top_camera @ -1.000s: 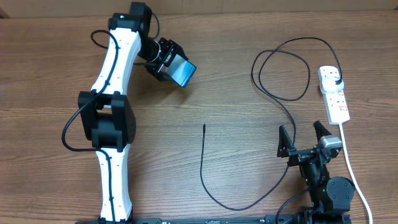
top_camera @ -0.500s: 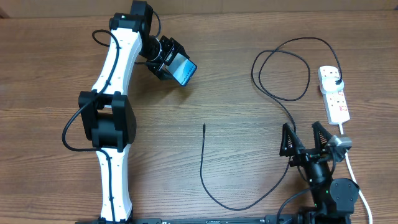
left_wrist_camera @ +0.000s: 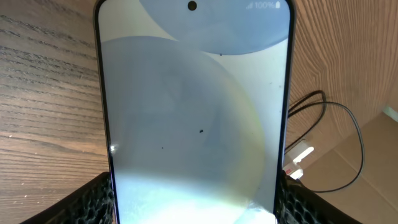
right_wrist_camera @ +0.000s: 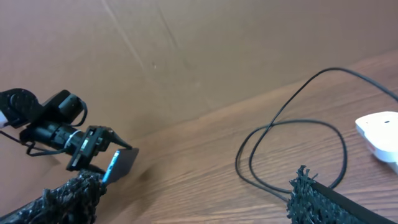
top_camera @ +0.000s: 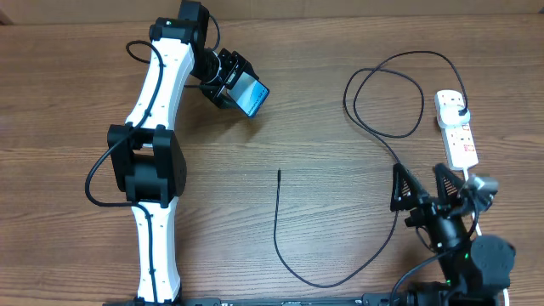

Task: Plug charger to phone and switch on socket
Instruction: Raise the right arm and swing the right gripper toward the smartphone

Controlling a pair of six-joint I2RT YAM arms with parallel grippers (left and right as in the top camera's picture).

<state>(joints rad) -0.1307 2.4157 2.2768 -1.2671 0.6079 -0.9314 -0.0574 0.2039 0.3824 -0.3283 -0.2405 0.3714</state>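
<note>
My left gripper (top_camera: 231, 87) is shut on the phone (top_camera: 252, 98) and holds it tilted above the far left of the table. In the left wrist view the phone's lit pale screen (left_wrist_camera: 193, 112) fills the frame between the fingers. The black charger cable (top_camera: 378, 127) loops from its plug in the white socket (top_camera: 456, 127) at the right and runs down and left to its connector tip (top_camera: 279, 172), lying free mid-table. My right gripper (top_camera: 423, 187) is open and empty, raised near the front right beside the socket. The right wrist view shows the cable loop (right_wrist_camera: 292, 140) and the socket's end (right_wrist_camera: 380, 134).
The socket's white cord (top_camera: 480, 225) runs down the right side, partly under my right arm. My left arm (top_camera: 153, 161) stretches along the left side of the wooden table (top_camera: 323, 76). A brown cardboard wall (right_wrist_camera: 205, 50) stands behind the table.
My right gripper has risen, tilting upward. The left gripper with the phone has barely moved. The cable lies as before.
</note>
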